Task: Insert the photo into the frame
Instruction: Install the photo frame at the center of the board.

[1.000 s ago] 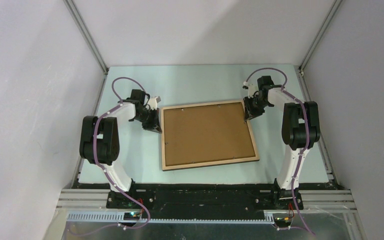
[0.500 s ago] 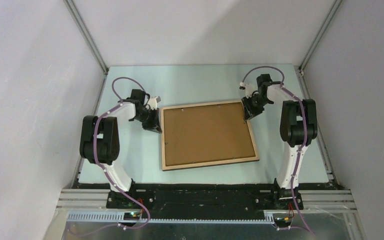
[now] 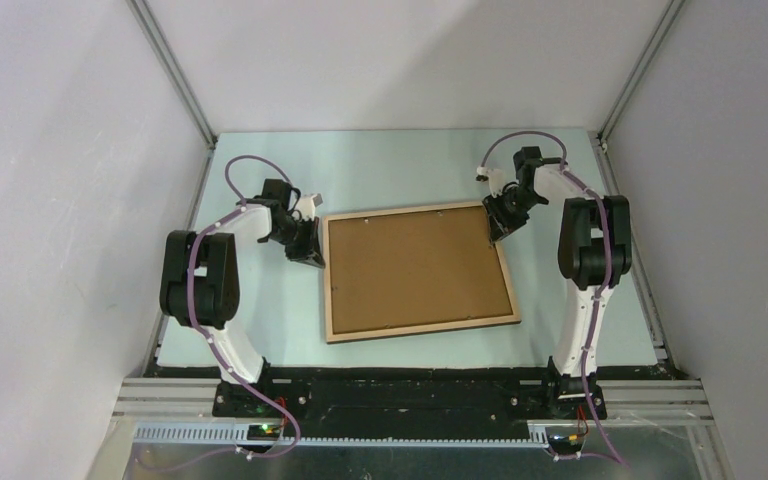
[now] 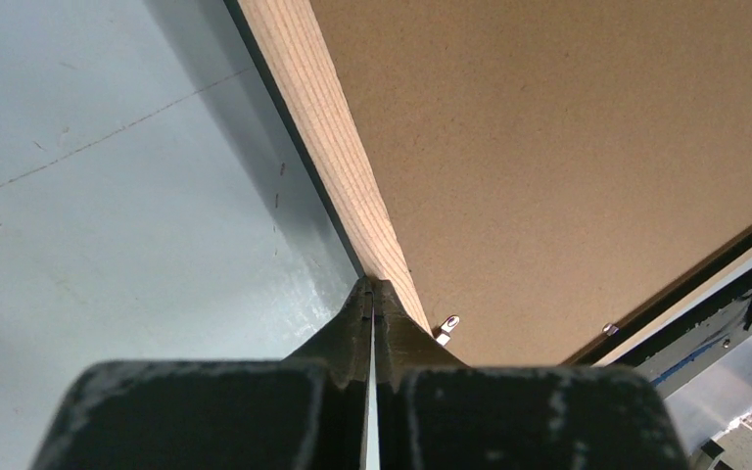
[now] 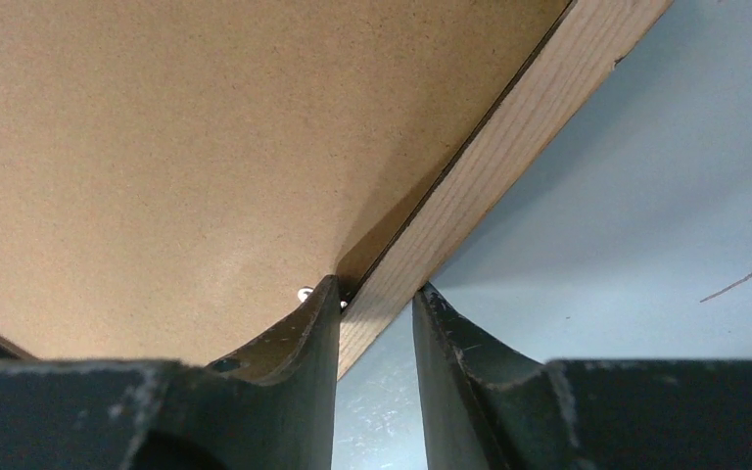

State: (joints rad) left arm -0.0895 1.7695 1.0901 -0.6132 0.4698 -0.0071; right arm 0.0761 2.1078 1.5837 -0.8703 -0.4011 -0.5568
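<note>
The frame (image 3: 422, 327) lies back-up on the table, its light wood rails around a brown backing board (image 3: 415, 265). The photo is hidden. My left gripper (image 3: 312, 256) is shut and empty, its tips (image 4: 373, 284) resting at the outer side of the frame's left rail (image 4: 323, 127). My right gripper (image 3: 493, 232) is at the far right corner. It is open (image 5: 380, 291), and its fingers straddle the right rail (image 5: 509, 127), one over the board (image 5: 157, 147), the other outside over the table.
Small metal tabs (image 4: 447, 324) (image 5: 305, 294) sit along the board's edge inside the rails. The pale green table (image 3: 400, 170) is walled by grey panels at the left, right and back. Both arm bases stand at the near edge.
The right gripper's jaws have widened a little around the frame's rail, and the right wrist has shifted slightly toward the back. The left arm and the frame have stayed put.
</note>
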